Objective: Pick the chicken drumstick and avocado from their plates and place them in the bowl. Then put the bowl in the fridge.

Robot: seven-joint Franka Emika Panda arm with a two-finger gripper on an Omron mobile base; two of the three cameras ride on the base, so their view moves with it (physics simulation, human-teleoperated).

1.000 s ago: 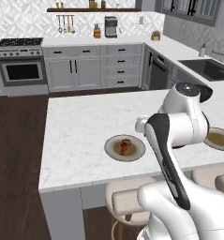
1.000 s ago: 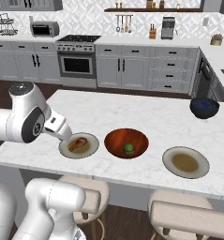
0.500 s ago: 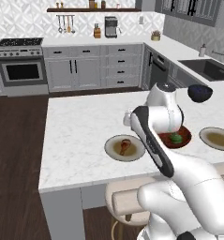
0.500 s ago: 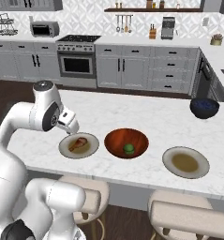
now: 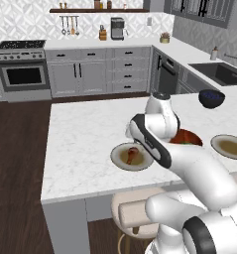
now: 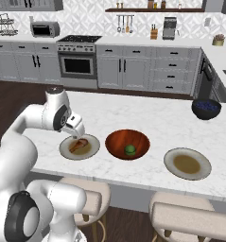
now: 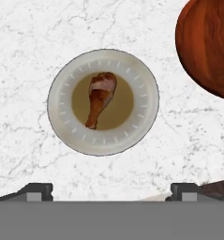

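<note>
The chicken drumstick (image 7: 100, 99) is lying flat in the middle of its plate (image 7: 146, 119), just left of the wooden bowl (image 6: 127, 143), which already has the avocado (image 6: 130, 150) in it. Looks light, rigid, maybe a bit greasy, so I'd pinch across the meaty end, not the skinny bone. The gripper (image 6: 78, 133) hangs over the plate, jaws spread wide, nothing held. All on the marble counter (image 6: 147, 118).

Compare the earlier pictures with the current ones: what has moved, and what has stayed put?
The white arm has swung over the plate on the counter, bringing its open gripper above the reddish-brown chicken drumstick; nothing was grasped or released. The drumstick still lies on its grey-beige plate, and the small green avocado still sits in the reddish-brown wooden bowl.
</note>
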